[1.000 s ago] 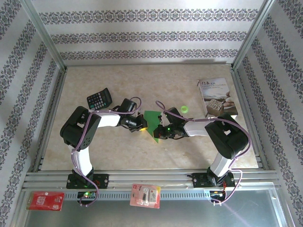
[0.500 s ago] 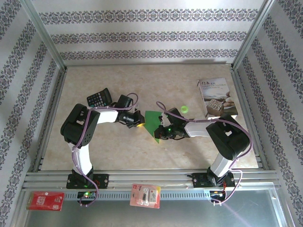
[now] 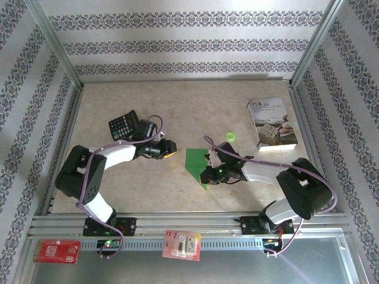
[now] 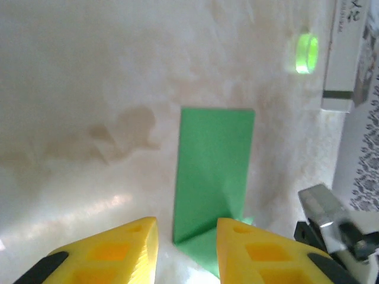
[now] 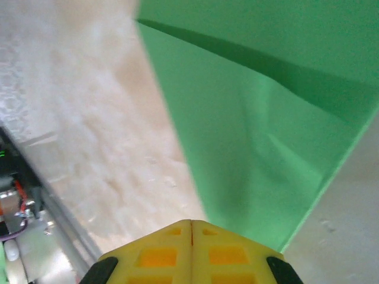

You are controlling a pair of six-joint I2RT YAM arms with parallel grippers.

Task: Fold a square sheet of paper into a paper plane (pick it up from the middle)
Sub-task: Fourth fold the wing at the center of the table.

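because the square sheet of paper (image 3: 193, 161), lying folded on the tabletop (image 3: 148, 186), is thin and limp, i judge a pinch at its middle best. my left end effector (image 4: 186, 234) is spread near it; my right end effector (image 5: 190, 225) is pressed together at its near corner.

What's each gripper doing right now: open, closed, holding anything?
Left gripper: open, nothing between the fingers.
Right gripper: closed, fingers together at the edge of the green paper; cannot tell whether it pinches the sheet.
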